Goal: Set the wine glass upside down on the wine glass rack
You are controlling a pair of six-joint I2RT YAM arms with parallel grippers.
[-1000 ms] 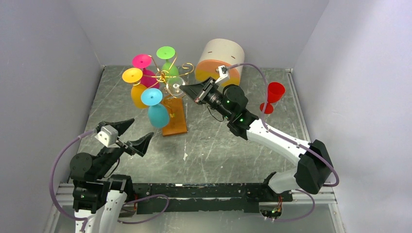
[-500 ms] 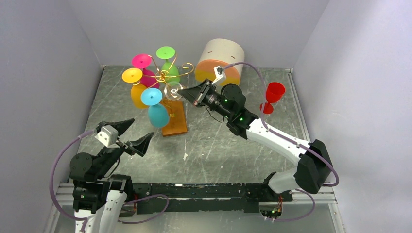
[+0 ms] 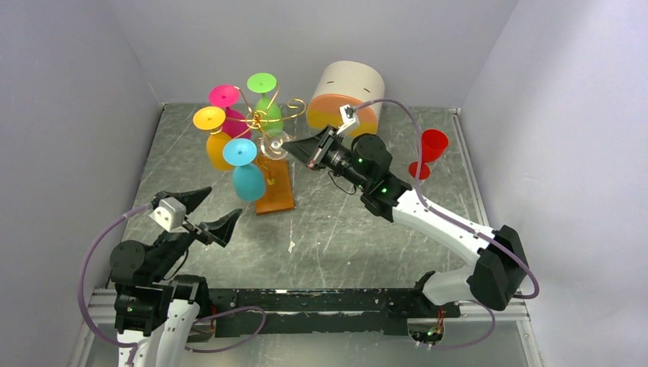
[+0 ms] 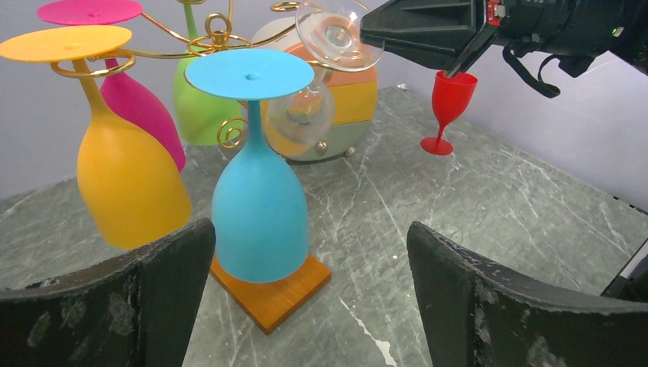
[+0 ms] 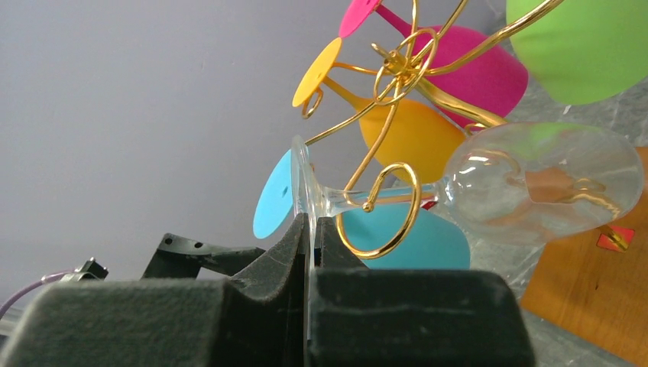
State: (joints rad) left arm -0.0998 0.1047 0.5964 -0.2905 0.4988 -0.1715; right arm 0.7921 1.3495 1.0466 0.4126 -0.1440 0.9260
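The right claw (image 5: 309, 229) is gripping the foot of the clear wine glass (image 5: 539, 180), fingers closed tight on its rim. The glass is hanging tilted, bowl downward, with its stem sitting in a gold curl of the rack (image 3: 275, 187), beside the blue glass (image 3: 248, 182). The left claw (image 3: 223, 200) is hovering wide open over the near side of the table (image 3: 344, 222), holding nothing.

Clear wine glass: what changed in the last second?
The right end effector, shut on the foot of the clear wine glass, nudged it slightly toward the near side of the table. Nothing was released. The left end effector, open, and the rack stayed put.
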